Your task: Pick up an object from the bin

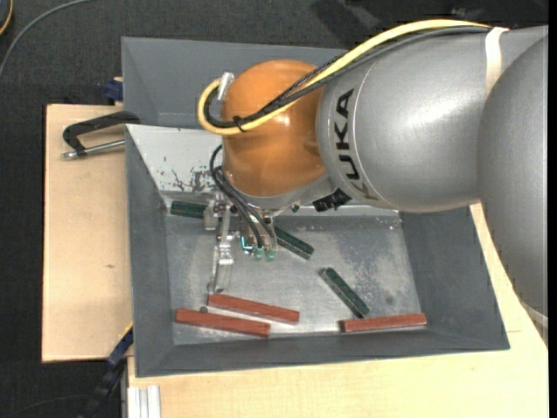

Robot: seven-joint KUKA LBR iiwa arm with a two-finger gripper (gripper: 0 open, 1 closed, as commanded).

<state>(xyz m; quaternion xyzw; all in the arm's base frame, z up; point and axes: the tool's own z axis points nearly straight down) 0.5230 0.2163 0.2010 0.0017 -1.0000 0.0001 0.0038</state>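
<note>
Left-centre of bin: gripper low over bare floor; open or closed, can't tell.
Nearest pick: red-brown stick, just beside gripper toward the front wall, lying flat. Likely target, top-down approach suits.

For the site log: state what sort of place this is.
Probably a robotics lab's bin-picking test cell: a big KUKA arm reaches into a grey metal bin that holds a few loose red-brown bars and dark green bars, like practice pieces.

Bright overhead light glares on the arm, lighting the bin.
</note>
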